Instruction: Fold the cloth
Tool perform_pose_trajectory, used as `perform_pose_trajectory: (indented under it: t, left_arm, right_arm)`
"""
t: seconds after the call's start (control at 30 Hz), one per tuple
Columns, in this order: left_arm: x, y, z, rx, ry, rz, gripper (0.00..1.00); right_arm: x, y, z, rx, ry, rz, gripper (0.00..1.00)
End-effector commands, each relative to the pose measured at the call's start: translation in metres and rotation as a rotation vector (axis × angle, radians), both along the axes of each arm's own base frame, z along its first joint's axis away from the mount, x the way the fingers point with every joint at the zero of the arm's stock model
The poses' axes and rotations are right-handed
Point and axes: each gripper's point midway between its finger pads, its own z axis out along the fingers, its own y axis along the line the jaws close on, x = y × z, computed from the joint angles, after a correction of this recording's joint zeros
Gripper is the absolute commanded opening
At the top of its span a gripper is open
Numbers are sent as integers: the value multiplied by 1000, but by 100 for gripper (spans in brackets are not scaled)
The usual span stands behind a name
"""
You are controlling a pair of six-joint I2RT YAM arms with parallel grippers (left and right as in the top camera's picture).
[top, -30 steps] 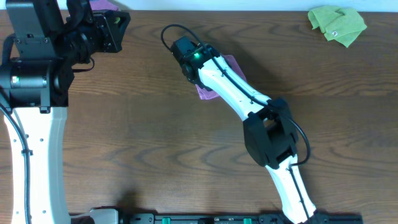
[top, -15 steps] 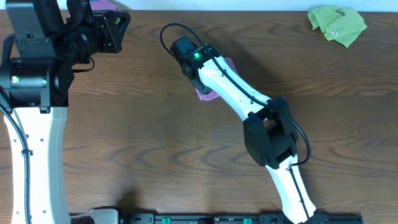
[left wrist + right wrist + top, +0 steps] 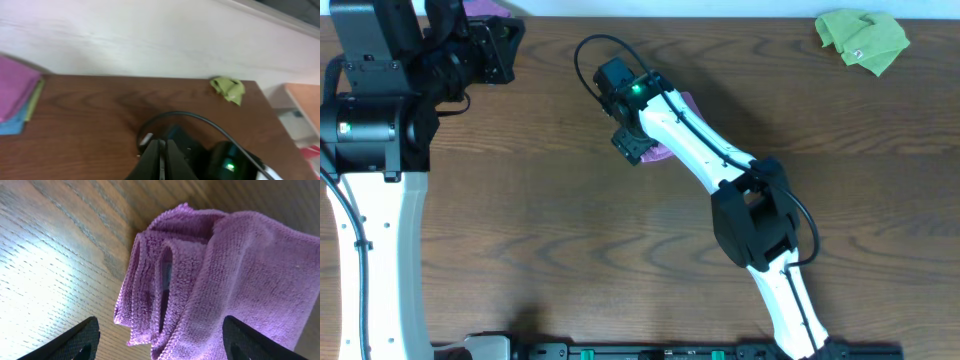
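On surface [image 3: 550, 210] under right gripper [image 3: 165, 335], cloth [image 3: 225, 275] lies bunched in layered folds. Its fingers [image 3: 82, 337] spread wide over cloth, not gripping it. Well apart from cloth, left gripper [image 3: 162, 160], fingers closed, empty.

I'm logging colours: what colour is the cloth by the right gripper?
Lilac purple cloth; clearest in the right wrist view.
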Motion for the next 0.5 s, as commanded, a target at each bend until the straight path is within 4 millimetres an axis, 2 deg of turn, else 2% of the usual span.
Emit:
perform_pose_trajectory:
  t: [0.0, 0.07, 0.1, 0.2, 0.3, 0.37, 0.47]
  left_arm:
    - [2, 18, 5, 78, -34, 83, 10]
    - [2, 22, 2, 86, -22, 100, 18]
    - [3, 24, 1, 85, -18, 105, 18]
    - [3, 30, -5, 82, 0, 115, 27]
    - [2, 32, -18, 84, 40, 119, 32]
    - [2, 30, -32, 85, 77, 111, 34]
    - [2, 22, -56, 88, 138, 90, 36]
  right_arm:
    - [19, -3, 47, 26, -121, -21, 80]
    - [33, -25, 71, -13, -200, -65, 82]
    - [37, -35, 80, -13, -215, -85, 82]
    - [40, -55, 102, 20, -225, -127, 83]
    - [34, -77, 133, 66, -233, -162, 83]
    - [24, -97, 157, 61, -242, -180, 87]
    - [8, -124, 182, 53, -237, -216, 96]
